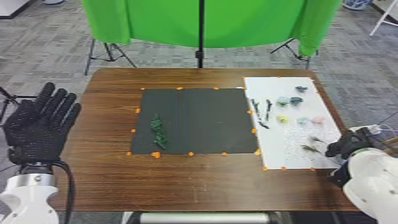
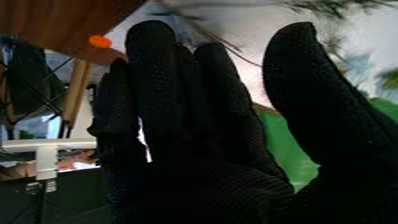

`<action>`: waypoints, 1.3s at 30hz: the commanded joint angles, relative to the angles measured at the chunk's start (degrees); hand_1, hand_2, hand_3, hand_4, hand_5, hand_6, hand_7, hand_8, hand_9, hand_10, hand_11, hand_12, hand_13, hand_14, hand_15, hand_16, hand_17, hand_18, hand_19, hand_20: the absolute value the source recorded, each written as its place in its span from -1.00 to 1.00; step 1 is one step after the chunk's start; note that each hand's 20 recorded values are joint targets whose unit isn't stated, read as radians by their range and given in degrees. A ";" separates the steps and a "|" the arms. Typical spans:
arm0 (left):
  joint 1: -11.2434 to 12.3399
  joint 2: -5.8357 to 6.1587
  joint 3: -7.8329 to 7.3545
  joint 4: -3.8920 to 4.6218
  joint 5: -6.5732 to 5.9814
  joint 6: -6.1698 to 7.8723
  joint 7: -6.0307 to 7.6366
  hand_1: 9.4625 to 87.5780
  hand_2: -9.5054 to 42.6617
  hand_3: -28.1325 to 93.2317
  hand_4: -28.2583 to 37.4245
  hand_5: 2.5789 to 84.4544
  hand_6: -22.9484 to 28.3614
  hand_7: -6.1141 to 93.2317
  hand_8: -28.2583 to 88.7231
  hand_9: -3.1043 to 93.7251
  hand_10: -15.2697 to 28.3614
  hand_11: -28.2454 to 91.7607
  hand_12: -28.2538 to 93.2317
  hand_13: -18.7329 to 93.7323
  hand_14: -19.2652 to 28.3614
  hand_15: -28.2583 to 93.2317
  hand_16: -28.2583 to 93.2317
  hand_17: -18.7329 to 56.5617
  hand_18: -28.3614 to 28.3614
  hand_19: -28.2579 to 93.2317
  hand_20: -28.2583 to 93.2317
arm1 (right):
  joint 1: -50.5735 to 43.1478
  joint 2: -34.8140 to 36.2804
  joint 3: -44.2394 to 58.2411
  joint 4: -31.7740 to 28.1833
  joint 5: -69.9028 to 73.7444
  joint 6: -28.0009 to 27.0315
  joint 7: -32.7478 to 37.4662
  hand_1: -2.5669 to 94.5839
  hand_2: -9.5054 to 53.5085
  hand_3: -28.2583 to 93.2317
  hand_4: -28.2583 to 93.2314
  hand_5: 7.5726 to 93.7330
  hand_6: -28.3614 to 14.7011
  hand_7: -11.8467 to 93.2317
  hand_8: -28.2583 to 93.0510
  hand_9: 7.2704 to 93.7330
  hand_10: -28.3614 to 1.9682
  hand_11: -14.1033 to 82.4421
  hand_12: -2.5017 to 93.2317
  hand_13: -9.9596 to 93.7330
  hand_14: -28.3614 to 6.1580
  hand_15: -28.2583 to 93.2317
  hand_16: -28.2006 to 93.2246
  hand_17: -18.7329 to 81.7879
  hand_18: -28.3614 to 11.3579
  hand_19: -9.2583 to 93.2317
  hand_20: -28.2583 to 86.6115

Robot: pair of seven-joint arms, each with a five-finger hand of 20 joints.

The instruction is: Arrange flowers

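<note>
My left hand (image 1: pixel 40 125) is open beside the table's left edge, off the dark mat (image 1: pixel 197 120). My right hand (image 1: pixel 349 143) is over the white sheet's lower right edge, close to two thin dark sprigs (image 1: pixel 310 148). In the right wrist view that hand (image 2: pixel 209 145) has straight fingers and a thumb held apart, with a sprig (image 2: pixel 342 6) beyond them. One green leafy stem (image 1: pixel 158 132) lies on the mat's left part. On the white sheet (image 1: pixel 275 160) are dark stems (image 1: pixel 267 109), bluish flowers (image 1: pixel 296 100), a yellow flower (image 1: pixel 282 119) and a pink flower (image 1: pixel 317 120).
Orange markers (image 1: pixel 155 155) run around the mat and sheet edges on the brown table (image 1: pixel 107 175). Behind the table stand a green cloth (image 1: pixel 160 22) and a black pole (image 1: pixel 201 40). A white cable-like item (image 1: pixel 382 129) is beyond the right edge.
</note>
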 commanded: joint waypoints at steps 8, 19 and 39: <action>1.60 -1.60 -0.33 0.13 -0.06 0.04 -0.93 -0.62 -0.08 0.79 -1.00 -0.05 0.22 -0.75 -0.64 -0.23 0.30 -0.32 -0.40 -0.20 0.33 -0.21 -0.60 -0.59 0.40 -0.19 -0.32 | 0.99 0.11 -6.12 -0.08 -5.88 14.28 -1.37 0.22 -1.00 0.65 -0.97 0.53 0.17 -0.01 -0.26 0.69 -0.05 -0.34 0.02 0.54 -0.05 0.49 -0.02 0.07 -0.85 0.93 0.10; 5.10 -1.93 -2.09 -0.48 -0.68 0.54 -0.19 -0.62 -0.08 0.79 -1.00 -0.05 0.22 -0.75 -0.64 -0.23 0.30 -0.32 -0.40 -0.19 0.32 -0.22 -0.60 -0.59 0.40 -0.20 -0.32 | 16.38 -2.72 -19.06 -6.01 -5.06 21.98 -4.75 0.13 -1.00 0.67 -0.79 0.50 0.20 0.08 -0.23 0.67 -0.08 -0.23 0.05 0.56 -0.11 0.57 -0.06 0.10 -0.86 0.99 0.12; -0.02 -0.80 3.31 1.70 -0.75 2.04 -2.53 -0.61 -0.07 0.78 -1.00 -0.04 0.22 -0.75 -0.64 -0.22 0.31 -0.31 -0.40 -0.19 0.32 -0.21 -0.60 -0.59 0.40 -0.19 -0.31 | 40.46 -23.71 -50.88 17.26 1.92 19.72 -3.39 0.11 -1.00 0.68 -0.77 0.48 0.19 0.11 -0.24 0.66 -0.07 -0.19 0.05 0.57 -0.13 0.61 -0.11 0.13 -0.89 1.00 0.17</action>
